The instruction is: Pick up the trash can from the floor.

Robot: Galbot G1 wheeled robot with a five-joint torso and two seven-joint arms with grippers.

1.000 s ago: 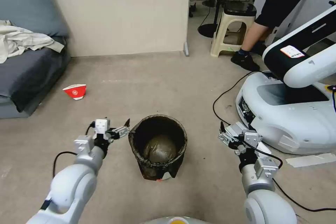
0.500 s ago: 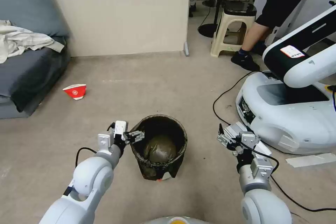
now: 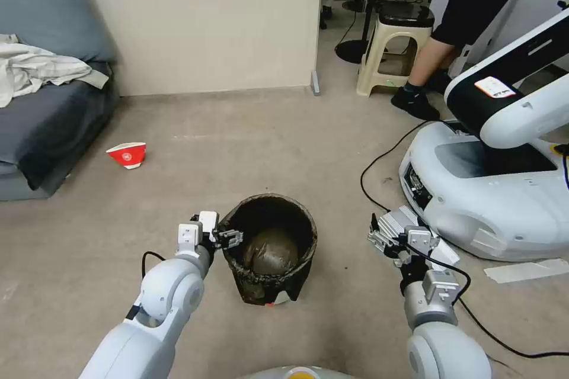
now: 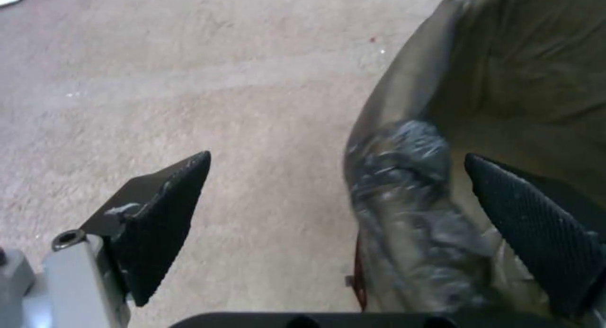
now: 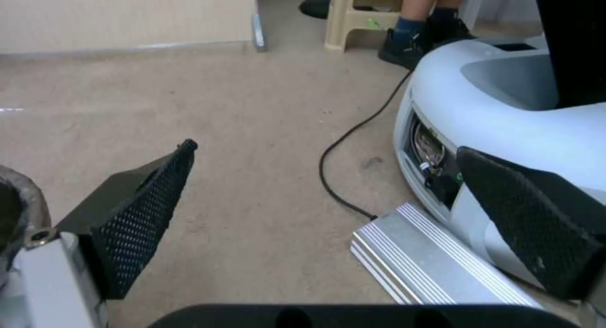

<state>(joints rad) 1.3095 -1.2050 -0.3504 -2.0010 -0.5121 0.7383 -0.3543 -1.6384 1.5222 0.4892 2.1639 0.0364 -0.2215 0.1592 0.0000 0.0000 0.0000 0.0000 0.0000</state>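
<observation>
Seen from the head, the left gripper (image 3: 228,235) sits at the near-left rim of the trash can (image 3: 269,249), which stands on the floor (image 3: 296,148); the right gripper (image 3: 385,235) waits well apart. From the left wrist, spread fingers (image 4: 161,214) straddle the bagged rim, apparently without touching. The right wrist shows fingers (image 5: 136,209) apart over floor. The grasp is being set; closing comes next.

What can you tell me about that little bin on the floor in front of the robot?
The trash can is a small round bin standing upright on the floor, lined with a dark, crinkled bag folded over its rim. White plastic and a red mark show near its base. The open left gripper straddles its rim, one finger inside.
</observation>
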